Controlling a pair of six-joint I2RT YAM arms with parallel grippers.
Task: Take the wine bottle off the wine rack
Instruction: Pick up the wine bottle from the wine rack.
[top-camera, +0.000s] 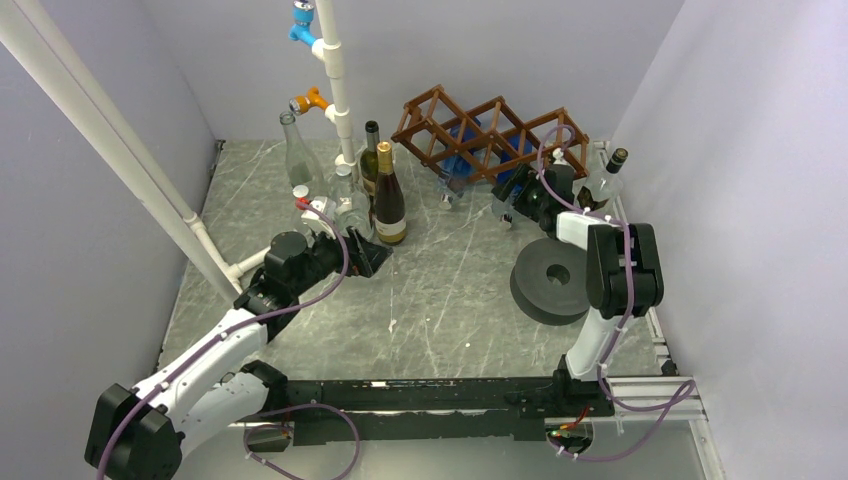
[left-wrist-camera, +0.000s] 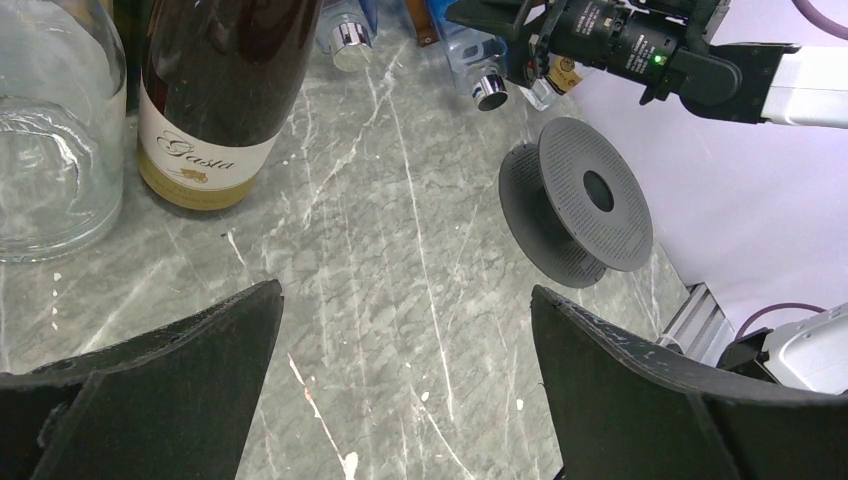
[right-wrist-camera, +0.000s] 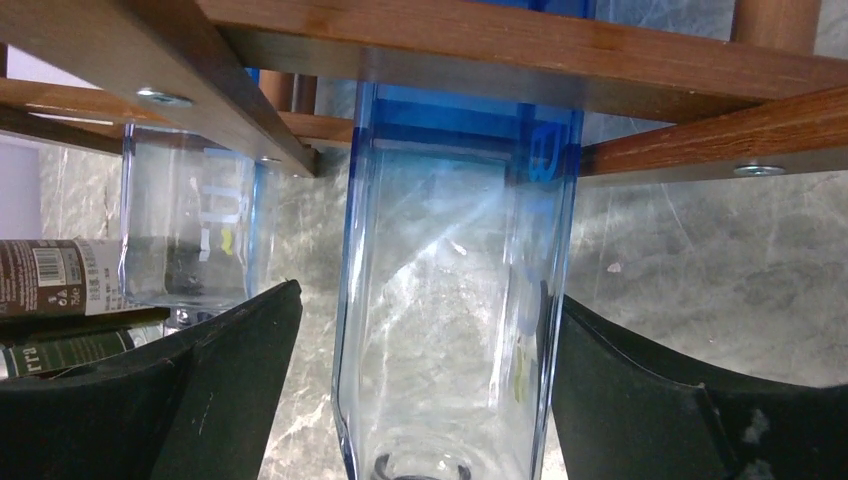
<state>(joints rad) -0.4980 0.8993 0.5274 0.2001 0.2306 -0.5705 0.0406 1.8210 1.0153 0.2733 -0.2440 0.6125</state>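
The brown wooden wine rack (top-camera: 490, 128) stands at the back of the table; its slats (right-wrist-camera: 520, 50) cross the top of the right wrist view. A clear blue-tinted bottle (right-wrist-camera: 450, 300) lies in a rack cell, neck toward the front, and its silver cap (left-wrist-camera: 490, 92) shows in the left wrist view. My right gripper (right-wrist-camera: 425, 300) is open and straddles this bottle. The right finger (right-wrist-camera: 640, 400) is at the glass and the left finger (right-wrist-camera: 220, 380) stands a little off it. My left gripper (left-wrist-camera: 405, 295) is open and empty over bare table, near the standing bottles.
A second blue bottle (right-wrist-camera: 190, 230) lies in the neighbouring cell. A dark labelled bottle (right-wrist-camera: 60, 275) is at the left. Standing bottles (top-camera: 388, 195) and clear glass ones (top-camera: 300, 160) cluster at back left by a white pipe (top-camera: 335, 80). A grey spool (top-camera: 553, 278) lies right of centre.
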